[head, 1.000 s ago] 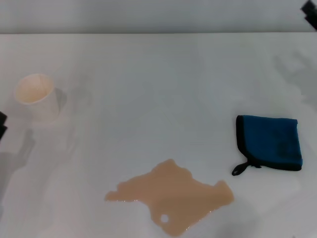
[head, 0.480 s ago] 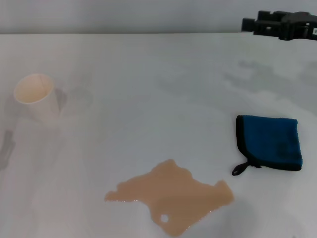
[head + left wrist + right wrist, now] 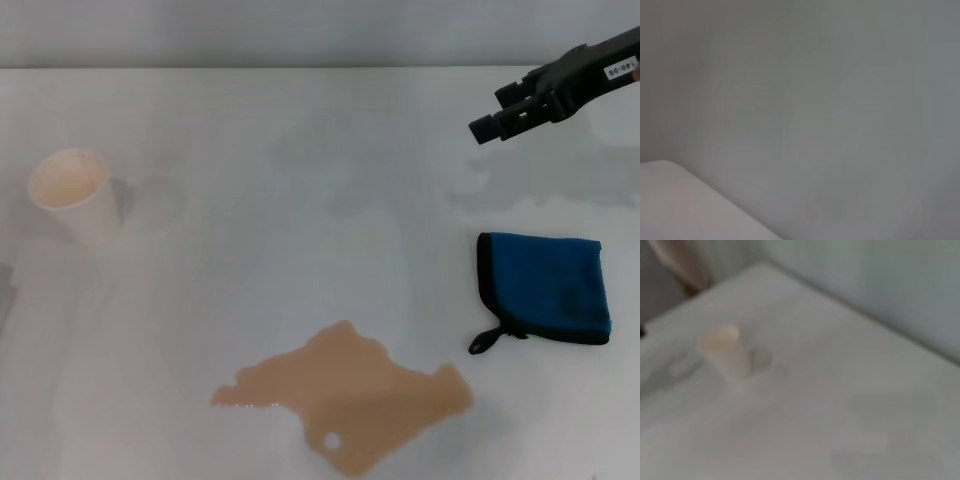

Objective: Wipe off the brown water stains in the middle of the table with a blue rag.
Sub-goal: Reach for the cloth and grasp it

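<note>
- You have the blue rag (image 3: 545,288) lying flat on the table (image 3: 300,180), over on the right side: a folded square of deep blue cloth with black trim along its edges.
- A short black loop sticks out from the rag's near left corner, pointing toward the spill.
- The brown water stains (image 3: 345,395) sit near the front edge, left of the rag and apart from it: one flat tan puddle with ragged edges, wider than the rag, with a small pale hole in it near the front.
- Your right gripper (image 3: 490,118) hangs above the table behind the rag, reaching in from the upper right, well apart from the cloth; its fingers stand open, but you cannot tell how far.
- A pale paper cup (image 3: 72,195) stands upright far to the left; the right wrist view shows it too (image 3: 725,352).
- Your left gripper is out of sight; its wrist view shows only a grey wall and a white corner.
</note>
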Tool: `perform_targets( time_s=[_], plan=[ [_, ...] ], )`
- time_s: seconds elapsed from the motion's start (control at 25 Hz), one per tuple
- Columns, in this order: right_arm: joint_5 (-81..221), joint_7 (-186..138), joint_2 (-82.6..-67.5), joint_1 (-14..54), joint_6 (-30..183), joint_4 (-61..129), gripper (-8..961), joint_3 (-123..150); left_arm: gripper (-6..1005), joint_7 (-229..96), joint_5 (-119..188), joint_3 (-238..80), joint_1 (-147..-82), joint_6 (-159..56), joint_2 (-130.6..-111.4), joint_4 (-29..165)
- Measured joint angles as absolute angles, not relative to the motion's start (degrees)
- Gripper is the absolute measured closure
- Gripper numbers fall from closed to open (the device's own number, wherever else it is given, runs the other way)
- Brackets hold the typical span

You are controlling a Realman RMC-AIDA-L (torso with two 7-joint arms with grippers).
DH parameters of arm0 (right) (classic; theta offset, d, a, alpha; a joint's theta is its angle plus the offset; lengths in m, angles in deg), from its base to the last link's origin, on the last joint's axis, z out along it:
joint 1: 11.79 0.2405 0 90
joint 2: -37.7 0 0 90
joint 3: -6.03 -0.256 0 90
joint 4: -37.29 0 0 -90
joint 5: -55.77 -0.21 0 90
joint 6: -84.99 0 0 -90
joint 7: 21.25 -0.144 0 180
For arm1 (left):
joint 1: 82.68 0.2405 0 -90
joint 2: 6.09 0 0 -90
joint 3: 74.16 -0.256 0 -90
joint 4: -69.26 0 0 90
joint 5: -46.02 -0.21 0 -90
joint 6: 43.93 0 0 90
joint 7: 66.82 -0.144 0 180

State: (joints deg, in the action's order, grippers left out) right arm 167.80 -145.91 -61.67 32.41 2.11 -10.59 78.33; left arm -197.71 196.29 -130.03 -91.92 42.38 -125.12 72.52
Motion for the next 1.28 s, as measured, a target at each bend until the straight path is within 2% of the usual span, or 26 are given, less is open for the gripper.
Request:
perform_targets(
  time_s=[0.16, 0.28, 0.4, 0.6, 0.72, 1.28],
  plan=[
    [175.40, -148.28, -62.30, 34.49, -3.06, -14.11, 137, 77.14, 124, -197.72, 196.25, -130.07, -92.21, 42.28, -125.09, 72.51],
    [183.19, -150.57, -64.05, 35.21, -6.05, -17.49, 141, 76.95, 124, -197.73, 195.97, -130.18, -92.42, 42.25, -125.09, 72.51],
    [193.23, -152.42, -67.68, 35.26, -8.05, -22.12, 142, 76.76, 123, -197.78, 195.90, -130.21, -92.43, 41.49, -125.09, 72.51],
    [207.44, -153.09, -74.79, 34.50, -9.81, -27.74, 142, 76.86, 123, -197.78, 195.69, -130.26, -92.41, 40.45, -125.10, 72.52],
    [213.97, -153.13, -77.44, 34.17, -9.54, -27.89, 142, 77.89, 123, -198.68, 195.40, -131.27, -92.60, 40.22, -125.10, 72.35],
    [214.56, -153.60, -78.41, 29.49, -4.16, -25.91, 142, 86.17, 123, -199.05, 194.00, -133.41, -93.39, 40.23, -124.92, 70.29]
  ],
)
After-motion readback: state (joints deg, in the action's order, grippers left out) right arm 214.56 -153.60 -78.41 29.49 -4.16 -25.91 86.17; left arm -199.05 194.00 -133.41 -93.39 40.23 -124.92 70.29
